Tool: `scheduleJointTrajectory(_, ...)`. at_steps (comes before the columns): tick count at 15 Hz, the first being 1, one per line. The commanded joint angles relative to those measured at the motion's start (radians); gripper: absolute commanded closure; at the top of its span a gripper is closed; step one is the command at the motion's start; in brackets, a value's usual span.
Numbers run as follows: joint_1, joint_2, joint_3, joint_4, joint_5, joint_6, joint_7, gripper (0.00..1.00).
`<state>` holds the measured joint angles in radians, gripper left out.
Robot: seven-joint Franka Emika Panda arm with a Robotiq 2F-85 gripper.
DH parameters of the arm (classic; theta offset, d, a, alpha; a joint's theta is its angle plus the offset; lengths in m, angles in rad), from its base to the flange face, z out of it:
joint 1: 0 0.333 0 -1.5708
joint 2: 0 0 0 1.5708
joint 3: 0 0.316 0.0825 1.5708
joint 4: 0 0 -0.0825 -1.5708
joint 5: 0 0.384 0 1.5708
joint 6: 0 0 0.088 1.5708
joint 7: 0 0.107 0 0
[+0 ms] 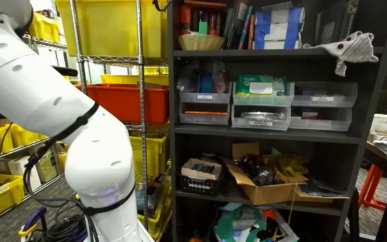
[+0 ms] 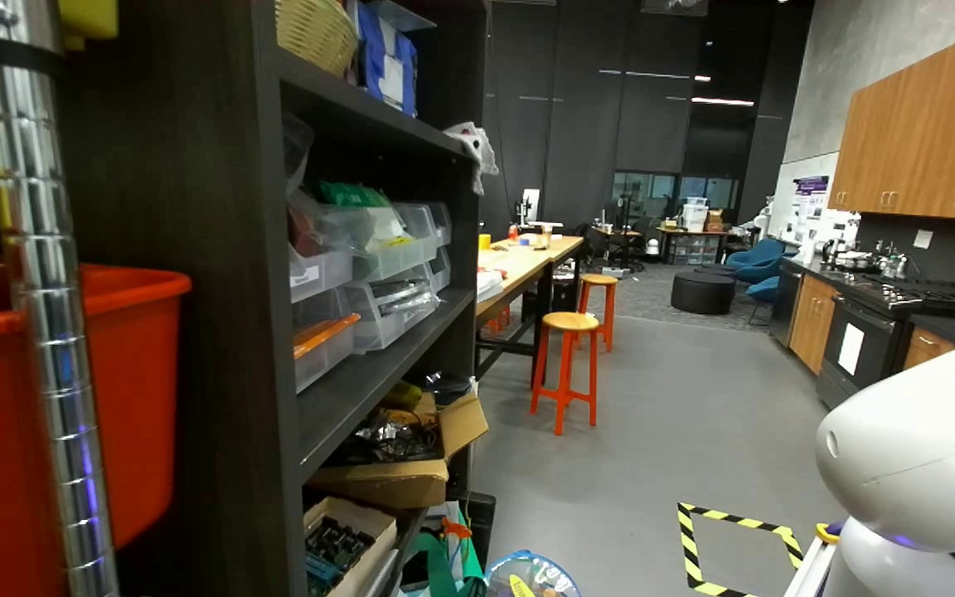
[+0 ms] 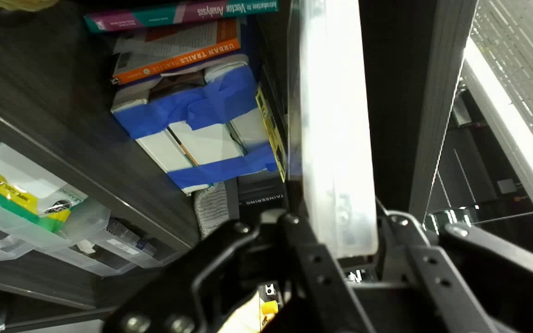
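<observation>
In the wrist view my gripper [image 3: 347, 226] is shut on a long, translucent whitish plastic box [image 3: 336, 115]. The box stands lengthwise between the fingers and runs off the top of the picture; glare washes out its surface. Just left of it on the upper shelf lie white boxes bound with blue tape [image 3: 201, 115], an orange-spined book [image 3: 192, 60] and a dark book [image 3: 264, 199]. Part of a grey knitted toy [image 3: 211, 208] shows beside that dark book. Neither exterior view shows the gripper or the held box; only parts of the white arm [image 1: 99, 141] appear there.
Clear bins [image 1: 262, 99] line the middle shelf of a dark bookcase [image 1: 267, 134]. Below them is an open cardboard box [image 1: 267, 195]. A metal rack post [image 1: 142, 117] and a red bin [image 1: 123, 102] stand close to the arm. Orange stools [image 2: 564, 365] are farther off.
</observation>
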<state>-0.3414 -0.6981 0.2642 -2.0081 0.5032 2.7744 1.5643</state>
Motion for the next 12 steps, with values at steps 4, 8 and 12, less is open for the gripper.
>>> scheduleJointTrajectory(4, 0.128, 0.115, -0.114, 0.145, -0.053, -0.050, 0.097, 0.93)
scheduleJointTrajectory(8, 0.191, 0.174, -0.169, 0.207, -0.040, -0.051, 0.087, 0.93)
scheduleJointTrajectory(12, 0.234, 0.232, -0.204, 0.261, -0.032, -0.039, 0.078, 0.93)
